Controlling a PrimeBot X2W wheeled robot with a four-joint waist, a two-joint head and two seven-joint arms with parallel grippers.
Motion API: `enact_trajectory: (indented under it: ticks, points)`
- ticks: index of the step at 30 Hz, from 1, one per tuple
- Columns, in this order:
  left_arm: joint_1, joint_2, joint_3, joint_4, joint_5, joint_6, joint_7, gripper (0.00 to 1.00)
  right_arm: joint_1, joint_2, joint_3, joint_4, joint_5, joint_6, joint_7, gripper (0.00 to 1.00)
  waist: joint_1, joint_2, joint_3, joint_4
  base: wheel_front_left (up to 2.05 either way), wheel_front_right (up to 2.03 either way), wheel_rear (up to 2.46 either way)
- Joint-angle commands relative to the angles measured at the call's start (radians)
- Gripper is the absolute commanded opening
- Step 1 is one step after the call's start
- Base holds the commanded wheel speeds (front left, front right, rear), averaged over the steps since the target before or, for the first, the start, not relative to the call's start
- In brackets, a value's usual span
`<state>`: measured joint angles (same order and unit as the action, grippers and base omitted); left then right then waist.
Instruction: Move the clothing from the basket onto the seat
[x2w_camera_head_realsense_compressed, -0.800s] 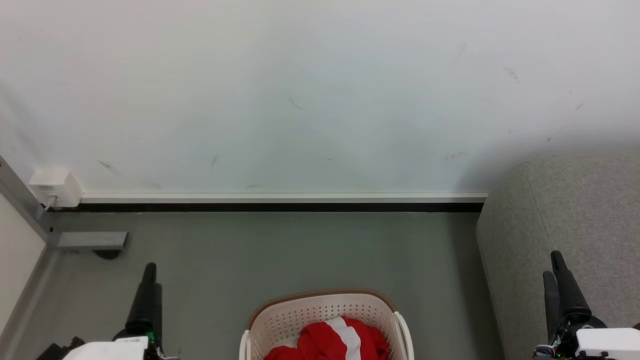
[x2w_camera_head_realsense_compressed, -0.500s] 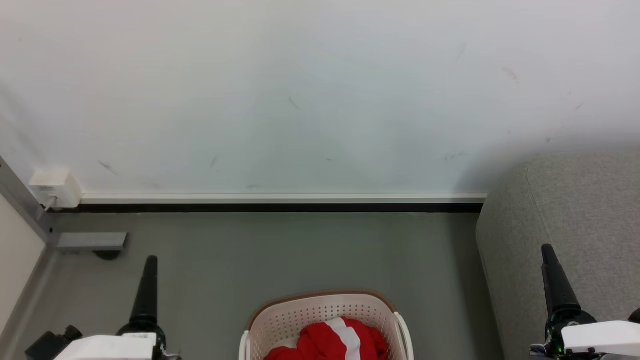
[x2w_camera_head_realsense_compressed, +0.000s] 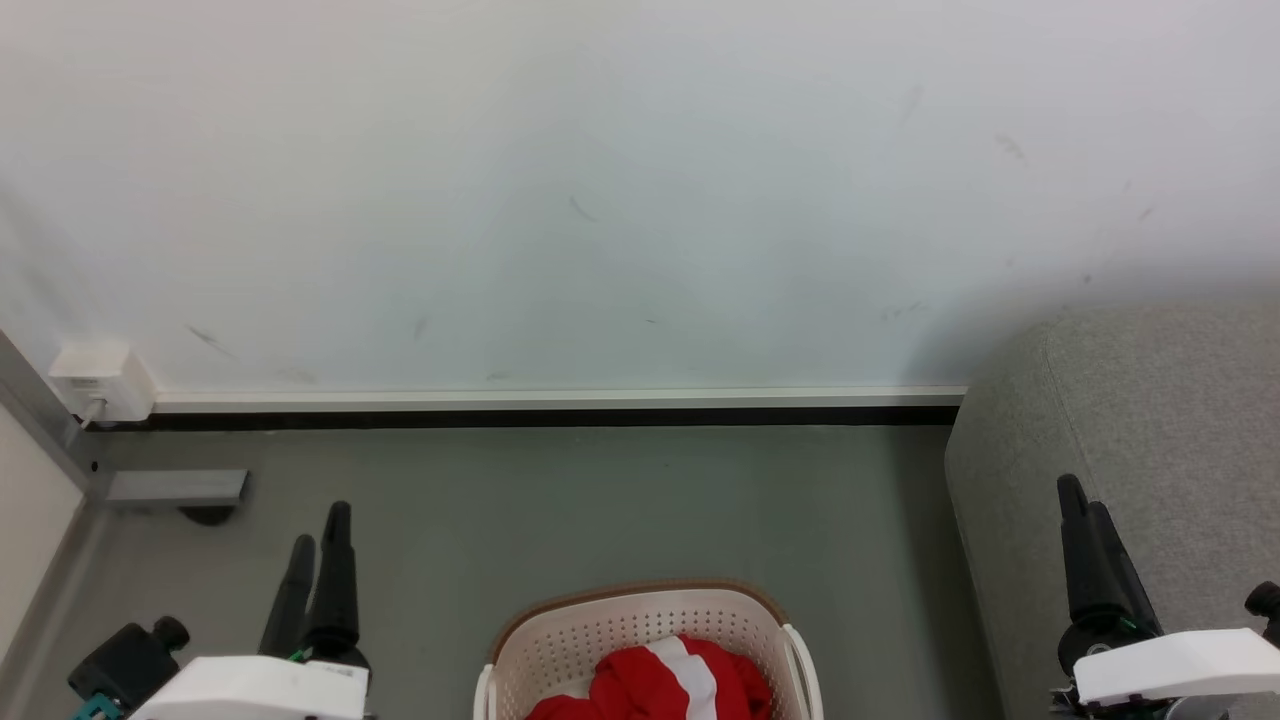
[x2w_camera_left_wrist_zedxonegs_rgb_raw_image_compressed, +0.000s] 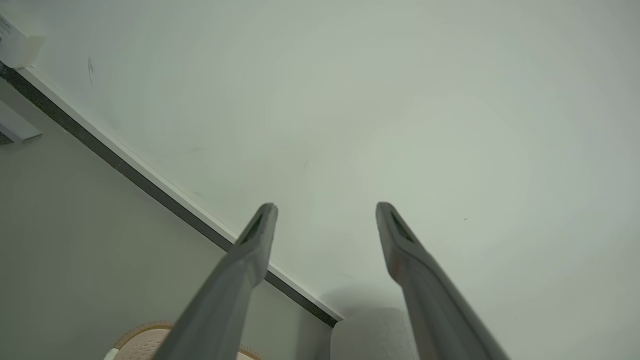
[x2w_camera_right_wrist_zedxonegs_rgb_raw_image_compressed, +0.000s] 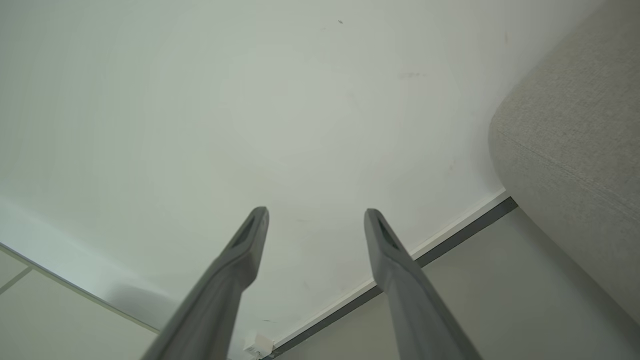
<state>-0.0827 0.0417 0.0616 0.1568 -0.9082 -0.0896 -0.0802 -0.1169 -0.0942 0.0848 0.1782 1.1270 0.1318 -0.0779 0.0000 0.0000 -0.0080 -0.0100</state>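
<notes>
Left gripper (x2w_camera_left_wrist_zedxonegs_rgb_raw_image_compressed: 325, 210): fingers spread wide, nothing between them. It hangs over the bare floor (x2w_camera_head_realsense_compressed: 600, 500), to the left of the basket (x2w_camera_head_realsense_compressed: 560, 640) and clear of it

Right gripper (x2w_camera_right_wrist_zedxonegs_rgb_raw_image_compressed: 316, 212): equally wide and empty, just beside the near corner of the seat (x2w_camera_head_realsense_compressed: 1150, 400), apparently not touching it

Clothing (x2w_camera_head_realsense_compressed: 640, 690): a red-and-white heap lying inside the basket, cut off by the bottom edge of the head view. Nothing is on the seat yet, so the task looks barely started

Basket and seat: a strip of floor lies between them

Risks, as judged:
- both grippers point at the wall (x2w_camera_head_realsense_compressed: 600, 200), so either must swing down and inward, and a finger could catch the brown rim and shove or tip the light basket
- a shallow pinch on a loose fold could slip
- tangled garments may drag over the rim and drop on the floor short of the seat
</notes>
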Motion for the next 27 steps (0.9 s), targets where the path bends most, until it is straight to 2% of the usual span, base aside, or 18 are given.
enact_trajectory:
  ticks: [1, 10, 18, 27]
  points:
    - [-0.001, 0.008, -0.007, -0.018, 0.087, 0.011, -0.013, 1.00, -0.027, -0.021, 0.018, -0.003, -0.082, -0.001, -0.014, 1.00, 0.0000, 0.0000, 0.000, 0.000, 0.00, 0.00, 0.00]
    - [0.006, 0.013, -0.041, -0.007, 0.275, 0.050, -0.037, 1.00, -0.031, -0.022, 0.043, 0.036, -0.266, -0.001, -0.039, 1.00, 0.0000, 0.0000, -0.003, 0.000, 0.00, 0.00, 0.00]
    - [0.010, 0.015, -0.048, -0.015, 0.374, 0.080, -0.058, 1.00, -0.034, -0.012, 0.043, 0.040, -0.389, -0.001, -0.061, 1.00, 0.0000, 0.0000, -0.004, -0.002, 0.00, 0.00, 0.00]
    - [0.012, 0.016, -0.054, -0.012, 0.467, 0.091, -0.084, 1.00, -0.045, -0.009, 0.055, 0.050, -0.488, -0.001, -0.086, 1.00, 0.0000, 0.0000, -0.005, -0.006, 0.00, 0.00, 0.00]
